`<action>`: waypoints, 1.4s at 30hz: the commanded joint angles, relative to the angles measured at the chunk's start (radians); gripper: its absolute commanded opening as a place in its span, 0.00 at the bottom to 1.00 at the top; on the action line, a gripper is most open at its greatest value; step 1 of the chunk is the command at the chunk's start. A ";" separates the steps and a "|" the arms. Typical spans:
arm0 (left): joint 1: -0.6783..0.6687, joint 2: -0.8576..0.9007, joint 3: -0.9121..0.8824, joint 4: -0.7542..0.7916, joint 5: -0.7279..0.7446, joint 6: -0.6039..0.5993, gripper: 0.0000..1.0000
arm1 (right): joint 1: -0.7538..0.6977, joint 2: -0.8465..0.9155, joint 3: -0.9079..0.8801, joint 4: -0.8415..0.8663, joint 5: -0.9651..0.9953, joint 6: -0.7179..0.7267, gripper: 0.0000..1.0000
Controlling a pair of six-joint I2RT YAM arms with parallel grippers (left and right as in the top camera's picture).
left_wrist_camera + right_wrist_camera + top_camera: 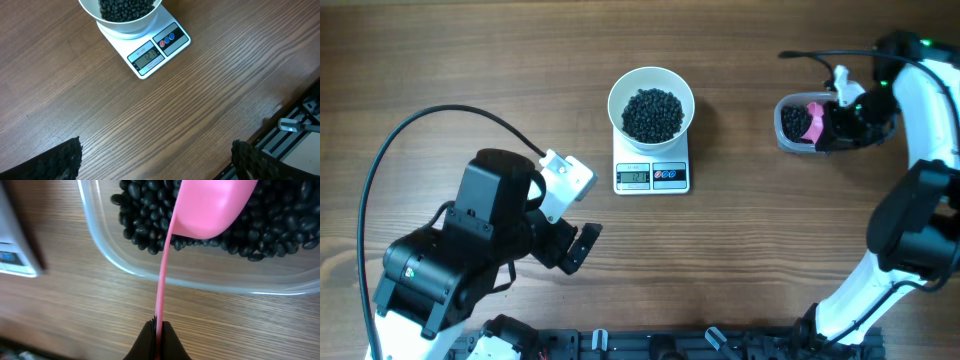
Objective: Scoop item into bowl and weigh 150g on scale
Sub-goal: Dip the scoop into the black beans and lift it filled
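Observation:
A round white bowl (pixel 651 103) holding a heap of small black beans (pixel 653 113) stands on the small white scale (pixel 652 176), whose grey display is lit (pixel 146 56). At the far right a clear plastic tub (pixel 793 124) holds more black beans (pixel 285 220). My right gripper (pixel 158 325) is shut on the thin handle of a pink scoop (pixel 210 207), whose cup hangs over the beans in the tub. My left gripper (pixel 155 155) stands wide open over bare wood, left and in front of the scale, with nothing between its fingers.
The wooden table's front edge carries a black rail (pixel 650 342). The left arm's black cable (pixel 430 125) loops over the left side. The right arm (pixel 910 220) runs along the right edge.

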 commanded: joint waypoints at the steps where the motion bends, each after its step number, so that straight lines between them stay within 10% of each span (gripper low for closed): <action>1: 0.005 -0.005 0.010 0.003 -0.002 0.012 1.00 | -0.039 0.005 0.020 -0.025 -0.171 -0.070 0.04; 42: 0.005 -0.005 0.010 0.003 -0.002 0.012 1.00 | -0.300 0.009 -0.113 -0.122 -0.541 -0.246 0.04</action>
